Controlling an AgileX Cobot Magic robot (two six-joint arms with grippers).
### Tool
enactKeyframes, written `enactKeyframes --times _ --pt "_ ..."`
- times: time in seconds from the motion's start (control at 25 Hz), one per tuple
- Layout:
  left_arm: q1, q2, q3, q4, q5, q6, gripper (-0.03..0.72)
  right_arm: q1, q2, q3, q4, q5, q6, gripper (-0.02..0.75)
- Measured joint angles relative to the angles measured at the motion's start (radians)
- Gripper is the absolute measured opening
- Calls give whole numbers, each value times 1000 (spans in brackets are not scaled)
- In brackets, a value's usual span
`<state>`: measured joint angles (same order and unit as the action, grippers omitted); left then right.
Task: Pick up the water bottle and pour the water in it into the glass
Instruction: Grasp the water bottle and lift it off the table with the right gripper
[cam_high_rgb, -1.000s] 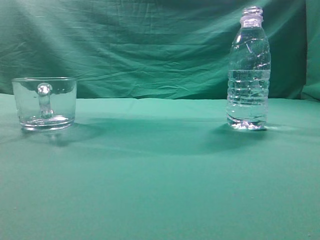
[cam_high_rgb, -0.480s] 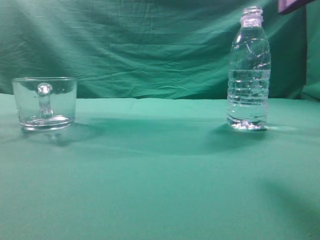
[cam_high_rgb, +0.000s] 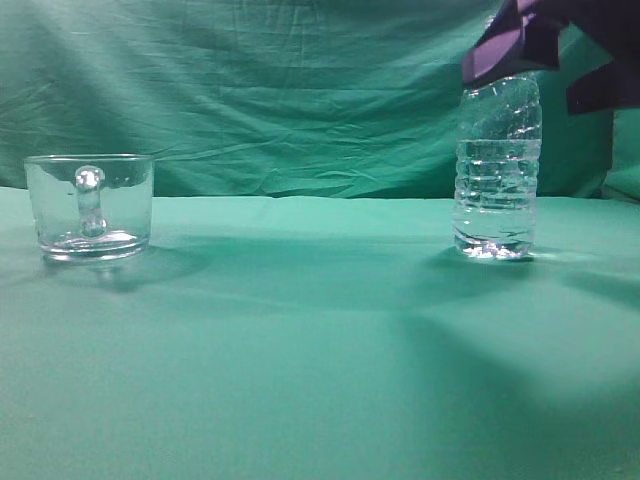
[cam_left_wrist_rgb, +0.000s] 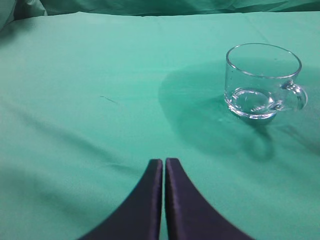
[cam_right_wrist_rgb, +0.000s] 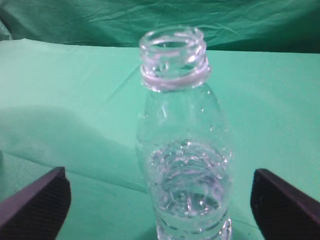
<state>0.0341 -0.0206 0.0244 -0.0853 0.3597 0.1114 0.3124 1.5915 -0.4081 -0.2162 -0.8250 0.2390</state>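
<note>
Across the green-draped desk (cam_high_rgb: 320, 350), backed by creased green cloth (cam_high_rgb: 280, 90), the glass (cam_high_rgb: 89, 207) stands left, the water bottle (cam_high_rgb: 497, 170) right. Right claw (cam_right_wrist_rgb: 160, 200) gapes around the bottle, untouching; left claw (cam_left_wrist_rgb: 164, 165) is closed, empty.

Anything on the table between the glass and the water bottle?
Nothing: the exterior view shows only bare green cloth between the glass and the water bottle.

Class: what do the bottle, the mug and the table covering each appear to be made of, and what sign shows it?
Water bottle: probably thin clear plastic; moulded ribs and threaded neck. Glass: likely thick glass, glossy, with heavy base and solid handle. Table covering: seemingly matte green cloth; soft creases, no shine.
</note>
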Motion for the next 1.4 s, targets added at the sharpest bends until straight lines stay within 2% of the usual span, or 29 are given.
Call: enactKeyframes --times 0.4,0.48,0.52,0.56,0.68,0.72,0.8,0.84,0.88,0.96,1.0,1.04,1.08,1.4 --pt "0 0 0 0 0 0 0 0 303 -145 24 -162 -39 644" --pt "0 0 0 0 0 0 0 0 340 -163 26 -177 -39 566" --pt "0 0 0 0 0 0 0 0 352 -170 26 -181 -41 581" --pt "0 0 0 0 0 0 0 0 364 -172 26 -193 -46 536" --pt "0 0 0 0 0 0 0 0 382 -172 28 -208 -93 528" --pt "0 0 0 0 0 0 0 0 384 -172 30 -213 -108 475" --pt "0 0 0 0 0 0 0 0 387 -172 31 -215 -122 473" --pt "0 0 0 0 0 0 0 0 387 -172 31 -215 -135 419" --pt "0 0 0 0 0 0 0 0 388 -172 31 -215 -147 417" --pt "0 0 0 0 0 0 0 0 390 -172 31 -219 -167 349" --pt "0 0 0 0 0 0 0 0 390 -172 31 -219 -171 355" --pt "0 0 0 0 0 0 0 0 390 -172 31 -219 -171 301" --pt "0 0 0 0 0 0 0 0 391 -172 31 -219 -171 282" --pt "0 0 0 0 0 0 0 0 391 -172 31 -223 -171 296"
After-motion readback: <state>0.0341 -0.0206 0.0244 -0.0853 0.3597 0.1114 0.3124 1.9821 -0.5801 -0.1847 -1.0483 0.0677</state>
